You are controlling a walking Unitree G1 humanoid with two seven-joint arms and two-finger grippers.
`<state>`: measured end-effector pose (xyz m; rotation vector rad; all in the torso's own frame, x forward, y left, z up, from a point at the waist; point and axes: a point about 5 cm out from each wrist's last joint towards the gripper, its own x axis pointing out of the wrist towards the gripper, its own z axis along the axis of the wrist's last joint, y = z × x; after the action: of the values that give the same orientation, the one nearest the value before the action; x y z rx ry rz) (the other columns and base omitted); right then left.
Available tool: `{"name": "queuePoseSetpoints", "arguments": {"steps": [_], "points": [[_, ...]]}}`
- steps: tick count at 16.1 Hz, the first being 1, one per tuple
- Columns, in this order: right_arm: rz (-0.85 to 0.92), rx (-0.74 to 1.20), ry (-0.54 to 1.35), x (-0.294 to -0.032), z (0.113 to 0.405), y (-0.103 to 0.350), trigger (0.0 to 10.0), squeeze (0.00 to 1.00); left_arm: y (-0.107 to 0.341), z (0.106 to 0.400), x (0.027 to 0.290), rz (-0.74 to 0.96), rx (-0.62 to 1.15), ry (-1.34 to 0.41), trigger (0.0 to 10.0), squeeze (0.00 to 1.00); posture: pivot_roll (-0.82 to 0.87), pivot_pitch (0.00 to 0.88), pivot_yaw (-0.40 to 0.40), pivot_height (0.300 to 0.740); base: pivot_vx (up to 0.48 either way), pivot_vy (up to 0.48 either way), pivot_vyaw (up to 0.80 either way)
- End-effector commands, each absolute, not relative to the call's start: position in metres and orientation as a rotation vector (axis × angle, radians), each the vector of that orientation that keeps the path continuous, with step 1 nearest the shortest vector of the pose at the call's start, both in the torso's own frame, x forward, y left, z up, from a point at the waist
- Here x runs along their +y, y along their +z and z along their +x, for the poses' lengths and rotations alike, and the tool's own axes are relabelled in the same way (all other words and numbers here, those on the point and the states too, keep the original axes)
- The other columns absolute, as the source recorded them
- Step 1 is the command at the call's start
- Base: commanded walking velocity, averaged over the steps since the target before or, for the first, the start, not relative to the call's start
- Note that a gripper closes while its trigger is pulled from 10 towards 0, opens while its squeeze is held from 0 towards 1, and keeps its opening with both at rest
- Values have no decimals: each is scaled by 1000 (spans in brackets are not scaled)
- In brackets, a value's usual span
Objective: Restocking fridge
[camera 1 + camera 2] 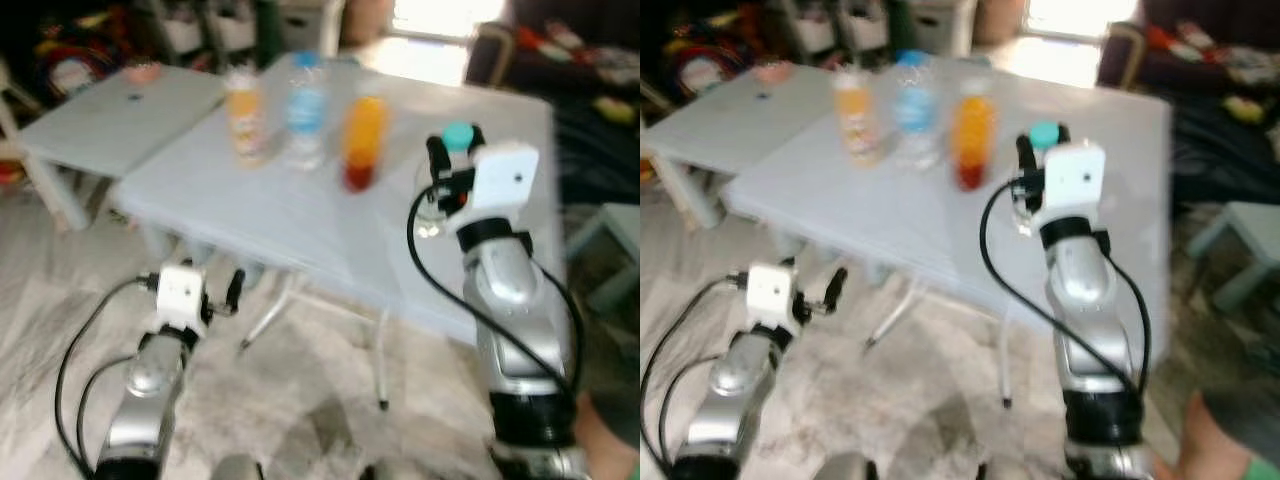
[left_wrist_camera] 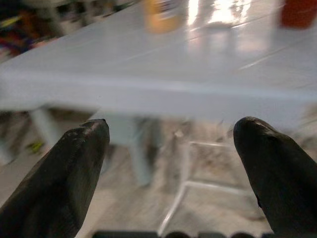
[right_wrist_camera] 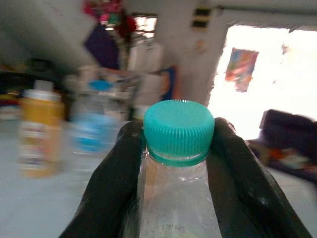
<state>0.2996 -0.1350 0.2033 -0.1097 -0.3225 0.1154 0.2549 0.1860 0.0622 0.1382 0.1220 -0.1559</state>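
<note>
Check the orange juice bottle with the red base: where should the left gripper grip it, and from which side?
Grip the orange juice bottle mid-body, coming in level from the near table edge. It stands upright, tall and round, and that side is open. The blue-labelled water bottle stands close on its left, so centre carefully. The left gripper hangs open just in front of the table.

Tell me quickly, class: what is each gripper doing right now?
Left gripper: open, holding nothing, low in front of the white table.
Right gripper: shut on the clear bottle with a teal cap, gripped at the neck.
</note>
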Motion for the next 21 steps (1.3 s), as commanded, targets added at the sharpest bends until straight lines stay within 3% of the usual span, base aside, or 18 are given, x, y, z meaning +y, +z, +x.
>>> {"name": "queuePoseSetpoints", "arguments": {"steps": [1,7,12,17,21], "points": [[-99,-356,142,-130,299,211,10000,0,63,256,188,134,119,-149,10000,0,37,20,-3,740,0,476,0],[2,-285,306,-114,293,191,10000,0,64,259,195,162,108,-111,10000,0,53,14,-1,740,0,454,132],[-19,-197,293,-123,284,160,10000,0,55,249,199,181,126,-14,10000,0,45,1,3,740,0,0,794],[-19,-175,401,-111,278,146,10000,0,55,255,205,210,123,31,10000,0,55,0,-7,740,0,0,794],[-35,-109,357,-126,267,119,10000,0,38,239,211,203,177,62,10000,0,65,0,-13,740,0,0,794]]}}
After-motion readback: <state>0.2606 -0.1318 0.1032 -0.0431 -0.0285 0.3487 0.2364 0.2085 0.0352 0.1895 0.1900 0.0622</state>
